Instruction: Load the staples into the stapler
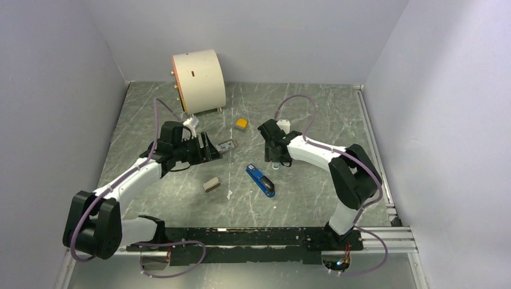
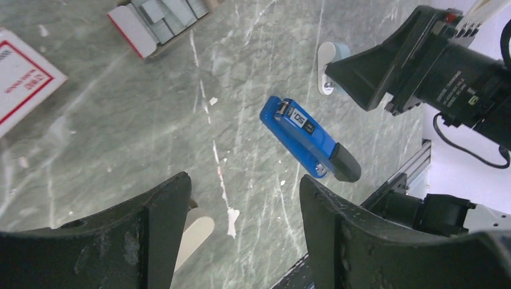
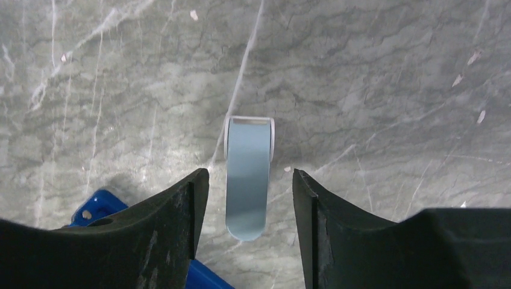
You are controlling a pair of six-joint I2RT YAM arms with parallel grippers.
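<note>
Top view: stapler (image 1: 260, 180) lies flat on the table (image 1: 313, 120), mid-table, closed, black end toward the arm bases. L gripper (image 1: 211, 146) is left of it, near a small open box (image 1: 227, 145). R gripper (image 1: 274, 161) points down just beyond the stapler's far end. A beige block (image 1: 211, 184) sits apart to the left, a yellow block (image 1: 241, 124) and a white drum (image 1: 199, 81) farther back.

L wrist: L jaws stand wide apart w/ nothing between them, above the table. Stapler is ahead, diagonal, label up. The box is at the top edge, lid off, w/ rows of grey staples (image 2: 163, 9) packed inside; none are out of it that I can see. A red-and-white card (image 2: 24, 78) lies at the left edge. A pale-blue piece (image 2: 328, 66) sits under the R gripper's tips.

R wrist: R jaws are parted, one finger on each side of the pale-blue piece, a gap showing on both sides, so no grip. The stapler's blue corner shows at lower left, partly under the left finger
</note>
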